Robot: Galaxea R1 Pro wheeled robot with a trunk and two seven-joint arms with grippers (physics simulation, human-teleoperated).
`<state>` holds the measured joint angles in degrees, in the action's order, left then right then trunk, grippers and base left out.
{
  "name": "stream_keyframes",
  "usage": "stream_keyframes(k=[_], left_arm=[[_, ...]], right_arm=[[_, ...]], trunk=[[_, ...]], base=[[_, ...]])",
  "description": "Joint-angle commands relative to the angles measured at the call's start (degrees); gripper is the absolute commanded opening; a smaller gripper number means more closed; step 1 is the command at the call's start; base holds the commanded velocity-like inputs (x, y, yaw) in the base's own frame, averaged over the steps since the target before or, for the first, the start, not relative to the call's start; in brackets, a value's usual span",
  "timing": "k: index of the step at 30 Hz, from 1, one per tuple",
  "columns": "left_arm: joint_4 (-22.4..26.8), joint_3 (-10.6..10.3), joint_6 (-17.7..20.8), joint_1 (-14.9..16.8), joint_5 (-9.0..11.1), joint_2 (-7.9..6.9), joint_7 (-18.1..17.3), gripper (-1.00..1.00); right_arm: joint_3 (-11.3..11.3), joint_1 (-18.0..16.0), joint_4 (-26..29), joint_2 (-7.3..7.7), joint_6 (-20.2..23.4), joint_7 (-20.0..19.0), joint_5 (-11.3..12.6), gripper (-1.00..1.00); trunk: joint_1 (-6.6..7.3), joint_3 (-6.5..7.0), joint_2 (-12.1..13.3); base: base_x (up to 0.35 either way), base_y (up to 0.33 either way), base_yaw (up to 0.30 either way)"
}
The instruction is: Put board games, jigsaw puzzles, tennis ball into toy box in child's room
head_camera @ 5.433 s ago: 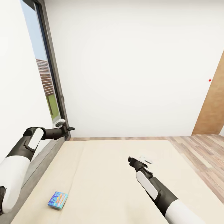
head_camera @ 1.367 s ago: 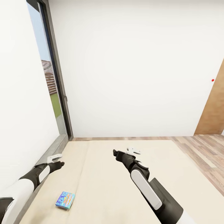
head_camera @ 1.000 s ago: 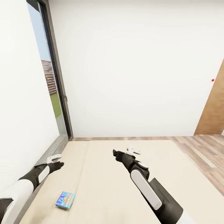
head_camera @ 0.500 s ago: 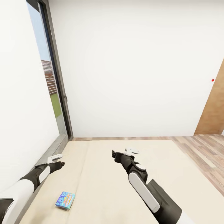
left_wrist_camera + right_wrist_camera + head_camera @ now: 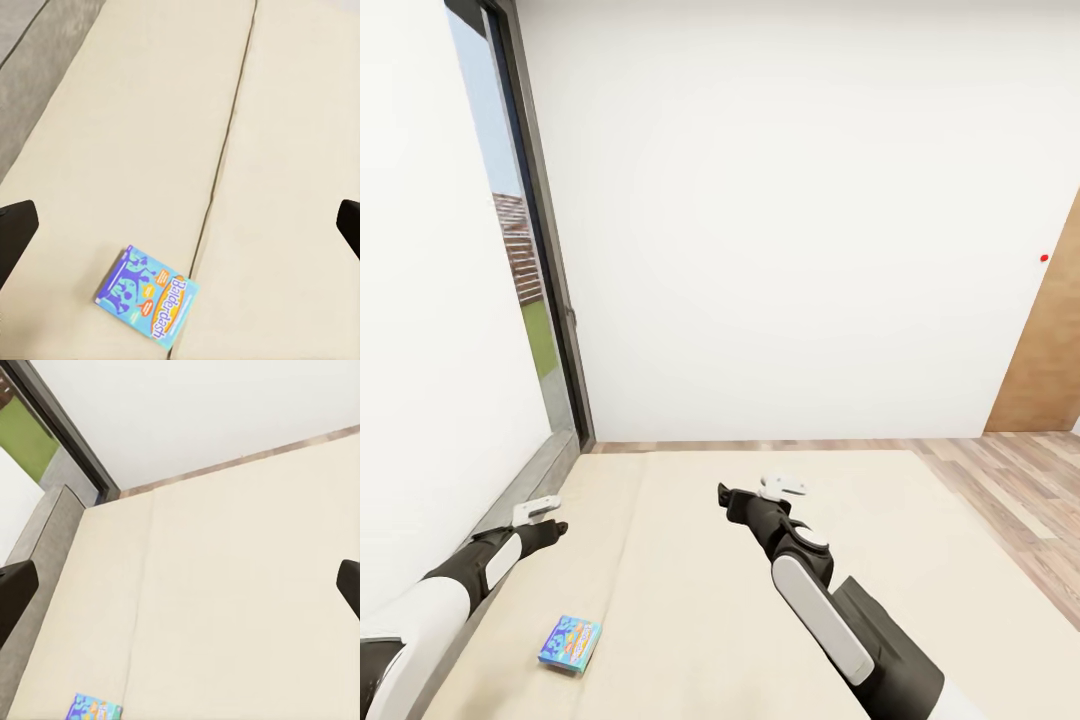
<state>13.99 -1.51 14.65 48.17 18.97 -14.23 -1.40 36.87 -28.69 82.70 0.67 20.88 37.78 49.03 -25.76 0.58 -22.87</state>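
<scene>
- Left hand [image 5: 545,520]: black two-fingered hand on a black-and-white arm, at the near left of the head view, above the bed's left edge beside the grey headboard [image 5: 510,505]. Its wrist view shows the two dark fingertips [image 5: 15,225] set wide apart with nothing between them, so it stands open and empty.
- Right hand [image 5: 728,495]: same make, reaching out over the middle of the mattress, above it and not touching. Fingertips [image 5: 13,585] likewise spread wide at the edges of its wrist view; open, holding nothing.
- Small blue printed card board game [image 5: 570,644]: flat rectangular box with a cartoon cover, lying face up on the left half of the mattress, near the robot, just left of the centre seam. It lies nearer than the left hand and apart from it; well apart from the right hand.
- Low wide bed with beige two-part mattress [image 5: 880,560]: fills the near ground; seam runs near to far.
- Surroundings: white wall [image 5: 790,220] at the far side, dark-framed window [image 5: 535,250] at left, wood plank floor [image 5: 1010,480] and brown door [image 5: 1050,350] at right.
- Step in hand, as judged: fetching a board game from the bed; the box is untouched.
- Next move calls for: drawing the right hand left, back and down over the box, fingers straddling its short width, then closing on the edges. A thin flat box on soft bedding may need one edge tipped up first.
</scene>
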Motion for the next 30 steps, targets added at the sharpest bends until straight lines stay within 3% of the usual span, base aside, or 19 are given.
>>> stream_keyframes(k=[1, 10, 14, 18, 21, 24, 30], left_arm=[[0.1, -0.2, 0.3, 0.0, 0.4, -0.04, -0.1, 1.00], [0.1, -0.2, 0.3, 0.0, 0.4, -0.07, -0.1, 1.00], [0.1, -0.2, 0.3, 0.0, 0.4, -0.02, -0.1, 1.00], [0.1, -0.2, 0.3, 0.0, 0.4, -0.01, -0.2, 1.00], [0.1, -0.2, 0.4, 0.0, 0.4, -0.01, -0.2, 1.00], [0.1, -0.2, 0.4, 0.0, 0.4, -0.01, -0.2, 1.00], [0.1, -0.2, 0.4, 0.0, 0.4, -0.03, -0.4, 1.00]], right_arm=[[0.1, -0.1, 0.1, 0.04, 0.1, 0.4, 0.3, 1.00], [0.2, -0.1, 0.2, 0.03, 0.6, 0.6, 0.3, 1.00], [0.2, -0.1, 0.2, -0.43, 3.7, 0.8, 0.4, 1.00], [0.0, -0.1, 0.0, -3.16, 9.4, 3.9, 0.3, 1.00], [0.0, 0.0, -0.2, -6.04, 13.0, 10.8, 0.3, 1.00], [-0.1, 0.0, -0.2, -7.38, 14.6, 15.1, 0.4, 1.00], [-0.2, 0.0, -0.3, -7.93, 15.4, 17.0, 0.8, 1.00]], trunk=[[-0.02, -0.03, 0.0], [-0.02, -0.03, 0.0], [-0.02, -0.03, 0.0], [-0.02, -0.03, 0.0], [-0.02, -0.03, 0.0], [-0.02, -0.03, 0.0], [-0.02, -0.03, 0.0]], base=[[0.000, 0.000, 0.000], [0.000, 0.000, 0.000], [0.000, 0.000, 0.000], [0.000, 0.000, 0.000], [0.000, 0.000, 0.000], [0.000, 0.000, 0.000], [0.000, 0.000, 0.000]])
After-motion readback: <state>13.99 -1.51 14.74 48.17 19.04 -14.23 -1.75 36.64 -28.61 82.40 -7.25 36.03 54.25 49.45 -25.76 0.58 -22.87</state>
